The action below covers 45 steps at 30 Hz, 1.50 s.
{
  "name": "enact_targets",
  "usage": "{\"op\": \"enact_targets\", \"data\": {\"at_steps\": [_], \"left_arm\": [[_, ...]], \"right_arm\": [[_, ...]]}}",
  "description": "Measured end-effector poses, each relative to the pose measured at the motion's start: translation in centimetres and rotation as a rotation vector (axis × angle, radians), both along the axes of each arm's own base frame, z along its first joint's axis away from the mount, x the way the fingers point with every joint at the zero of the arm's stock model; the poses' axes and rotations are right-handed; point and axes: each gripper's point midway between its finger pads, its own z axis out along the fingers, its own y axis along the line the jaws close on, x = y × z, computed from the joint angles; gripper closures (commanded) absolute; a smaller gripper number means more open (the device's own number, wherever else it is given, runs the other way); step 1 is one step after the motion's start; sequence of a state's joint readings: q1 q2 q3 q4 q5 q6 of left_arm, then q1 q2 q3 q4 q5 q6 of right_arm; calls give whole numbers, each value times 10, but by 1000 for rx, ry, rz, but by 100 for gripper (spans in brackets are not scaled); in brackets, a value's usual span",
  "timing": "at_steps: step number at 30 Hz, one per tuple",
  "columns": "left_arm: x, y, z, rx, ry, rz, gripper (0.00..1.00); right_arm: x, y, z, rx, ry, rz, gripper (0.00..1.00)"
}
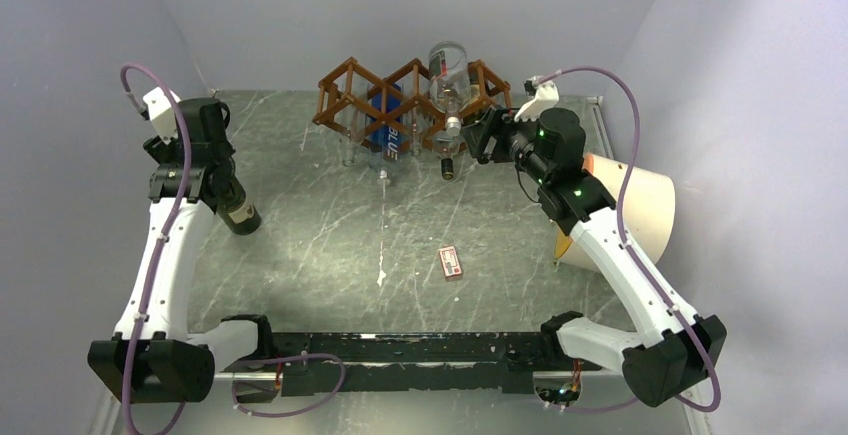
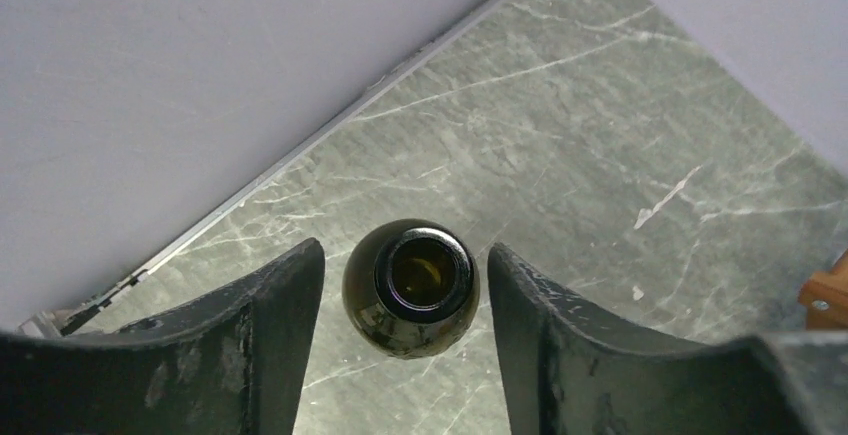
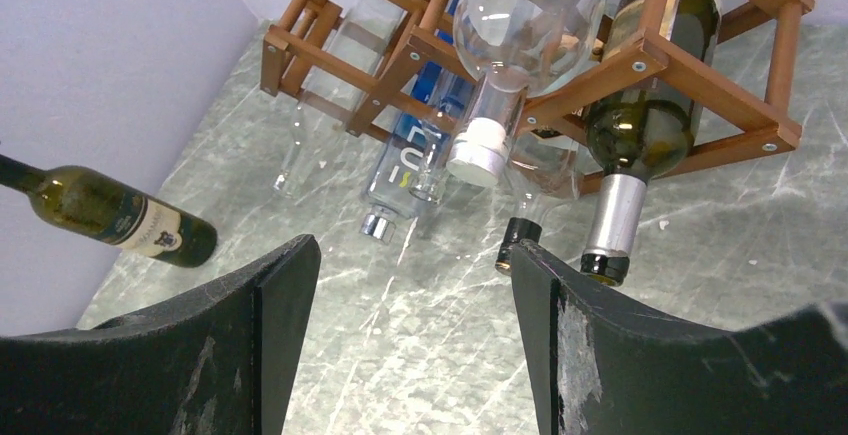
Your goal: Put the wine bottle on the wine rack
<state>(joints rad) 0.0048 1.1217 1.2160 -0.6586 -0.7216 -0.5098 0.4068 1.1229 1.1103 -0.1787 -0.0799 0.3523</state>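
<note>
The bottle (image 1: pixel 240 213) is not on the rack yet: it appears to stand upright on the left side of the table (image 1: pixel 330 225), well apart from the rack (image 3: pixel 600 80) at the back

The left gripper (image 2: pixel 405 255) sits over it, open, one finger on each side of the neck. The left wrist view looks straight down into the open mouth, and a gap shows on both sides of the glass, so I judge the grasp to be lined up but not made

The rack already carries several other bottles, necks pointing down and forward: a clear one with a white cap (image 3: pixel 530 15), a blue-labelled one (image 3: pixel 410 165) and a dark green one with a foil neck (image 3: pixel 650 105). Its leftmost cell holds a clear bottle too, faint in the top view

The right gripper (image 3: pixel 410 247) hangs just in front of the rack's right end, open with nothing between its fingers

Left to do, as I read it: close on the neck, lift, carry the bottle across, tip it over and slide it into a free cell. That is nearly the whole task

A small red box (image 1: pixel 451 262) lies mid-table
</note>
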Motion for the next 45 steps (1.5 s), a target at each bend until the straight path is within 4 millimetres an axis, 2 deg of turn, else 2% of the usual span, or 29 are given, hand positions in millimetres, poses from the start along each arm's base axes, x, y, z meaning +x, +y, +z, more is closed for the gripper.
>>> {"op": "enact_targets", "data": {"at_steps": [4, 7, 11, 14, 21, 25, 28, 32, 35, 41, 45], "left_arm": [[2, -2, -7, -11, 16, -12, 73], [2, -5, -7, -10, 22, -38, 92], [5, -19, -7, -15, 50, -157, 93], [10, -42, -7, -30, 67, -330, 93], [16, -121, 0, -96, 62, -806, 93], [9, -166, 10, -82, 66, -1037, 93], [1, -197, 17, -58, 61, -1192, 93], [-16, -236, 18, -39, 63, -1393, 93], [-30, -258, 18, -38, 62, -1516, 93], [-49, -280, 15, -26, 74, -1656, 93], [-59, -289, 13, -37, 66, -1733, 93]], "right_arm": [[-1, 0, 2, 8, -3, -2, 27], [-2, -1, 2, 5, -3, -2, 27], [-3, -1, -1, -13, -2, 5, 27], [-5, 1, -2, -22, -2, 29, 26], [-22, 21, 5, 7, -17, 177, 24], [-34, 39, 6, 10, -55, 287, 18], [-52, 60, 0, 3, -93, 385, 17], [-82, 104, -11, -18, -156, 524, 16], [-96, 138, -16, -27, -197, 602, 16], [-101, 188, -43, -50, -222, 675, 18], [-108, 214, -64, -69, -218, 729, 22]]}}
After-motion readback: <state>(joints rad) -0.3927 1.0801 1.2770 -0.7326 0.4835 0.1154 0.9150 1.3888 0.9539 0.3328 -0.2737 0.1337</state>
